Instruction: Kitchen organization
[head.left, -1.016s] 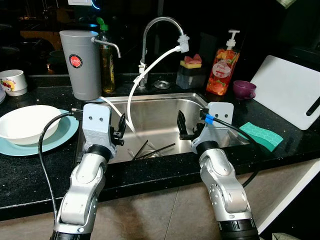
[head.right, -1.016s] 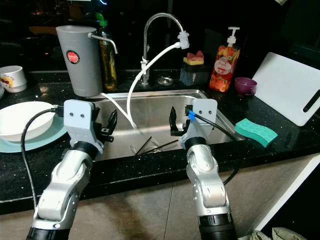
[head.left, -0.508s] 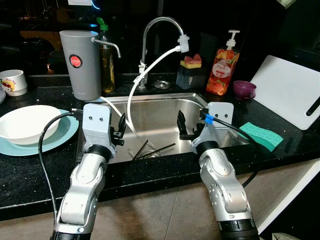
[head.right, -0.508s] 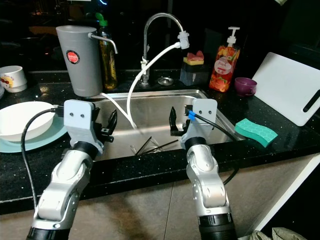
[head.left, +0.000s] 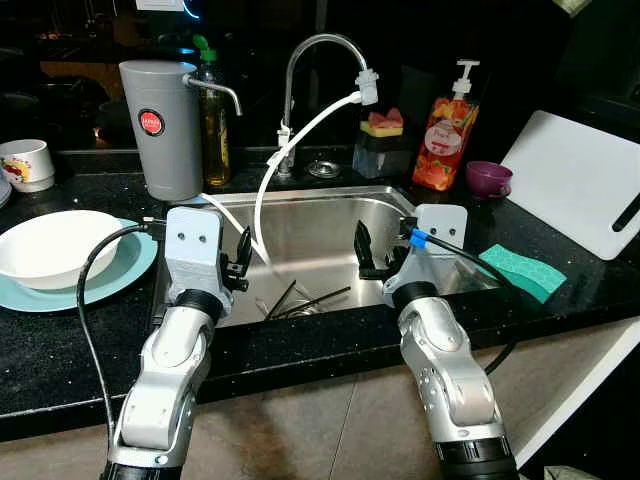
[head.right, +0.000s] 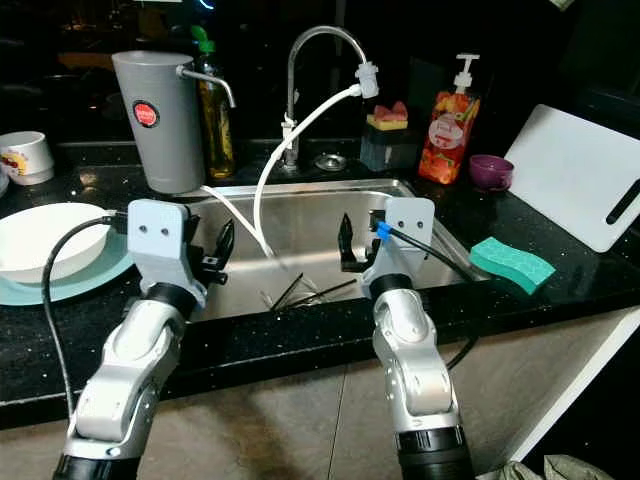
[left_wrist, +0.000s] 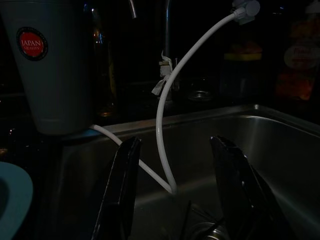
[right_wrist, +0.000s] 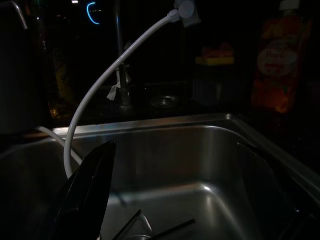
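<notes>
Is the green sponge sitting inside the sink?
No, the green sponge lies on the black counter to the right of the sink.

Both my claws hang over the steel sink (head.left: 330, 215).
My left claw (head.left: 241, 262) and right claw (head.left: 366, 255) sit parted above dark utensils (head.left: 305, 300); a white bowl (head.left: 55, 246) rests left on the bench (head.left: 60, 340).

Silver arms, black cables, blue clip.

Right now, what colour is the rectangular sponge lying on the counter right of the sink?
The rectangular sponge is teal green, clearest in the left eye view.
</notes>
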